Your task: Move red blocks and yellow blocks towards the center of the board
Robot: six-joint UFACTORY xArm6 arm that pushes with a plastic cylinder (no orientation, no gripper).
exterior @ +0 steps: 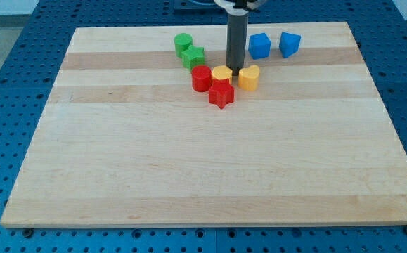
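Note:
My tip point(235, 71) rests on the board between the yellow hexagon block point(222, 74) and the yellow rounded block point(249, 77), just above them. The red cylinder point(201, 78) touches the yellow hexagon on its left. The red star block point(221, 94) sits right below the yellow hexagon, touching it. All four cluster in the upper middle of the wooden board point(210, 161).
A green cylinder point(183, 43) and a green star block point(194, 57) lie up and left of the cluster. Two blue blocks point(259, 46) point(290, 44) lie near the view's top, right of the rod. The board's top edge is close behind.

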